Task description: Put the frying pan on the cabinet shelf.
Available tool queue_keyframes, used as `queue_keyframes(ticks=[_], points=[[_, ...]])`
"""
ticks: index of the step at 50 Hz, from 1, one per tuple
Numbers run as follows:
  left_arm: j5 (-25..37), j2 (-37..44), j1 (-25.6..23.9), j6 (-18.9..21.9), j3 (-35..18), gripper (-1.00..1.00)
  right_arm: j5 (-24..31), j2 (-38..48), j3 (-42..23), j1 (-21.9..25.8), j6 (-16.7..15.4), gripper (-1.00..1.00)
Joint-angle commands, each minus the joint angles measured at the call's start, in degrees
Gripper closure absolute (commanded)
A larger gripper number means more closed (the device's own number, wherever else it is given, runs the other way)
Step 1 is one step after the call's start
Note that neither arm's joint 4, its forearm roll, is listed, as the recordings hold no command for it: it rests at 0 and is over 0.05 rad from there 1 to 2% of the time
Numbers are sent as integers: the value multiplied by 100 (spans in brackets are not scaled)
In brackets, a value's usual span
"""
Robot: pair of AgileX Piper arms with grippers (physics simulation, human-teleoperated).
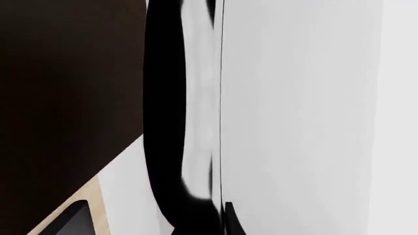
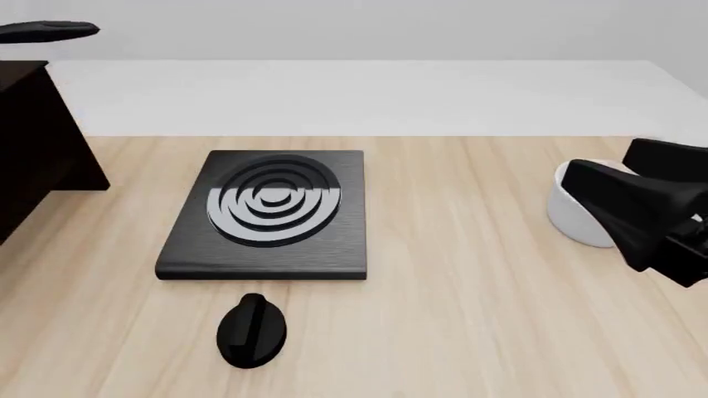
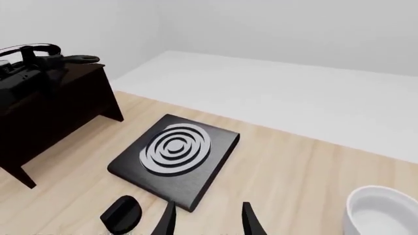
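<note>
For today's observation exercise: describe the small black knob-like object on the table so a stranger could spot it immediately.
Find the black square stove plate with silver rings, mid-table in the front view. Just in front of its near edge, apart from it, lies a small black oval knob with a raised ridge along its top, the only loose small piece on the wood.

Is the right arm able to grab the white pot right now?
Probably yes. The right gripper has its fingers apart, and the white pot sits on the table just beside it. Nothing lies between them; the stove plate and the black knob are further left.
</note>
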Motion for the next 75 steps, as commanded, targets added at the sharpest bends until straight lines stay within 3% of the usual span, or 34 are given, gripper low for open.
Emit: queue_keyframes(ticks=[1,23,52,53,57,59,75], points=[[-386,152,172,114,175,100,-81,55,59,15,12,-100],[-1222,425,379,-226,897,100,-227,157,189,73,25,-100],[-1438,747,673,-271,876,100,-390,285,332,137,18,-100],[-1431,726,667,-257,874,-100,-376,290,323,144,20,-100],[-1392,657,643,-205,871,-100,-401,310,349,154,15,-100],[-1184,572,661,61,736,-100,-408,312,357,153,27,-100],[-1626,533,602,-61,1160,-100,-495,367,445,165,46,-100]])
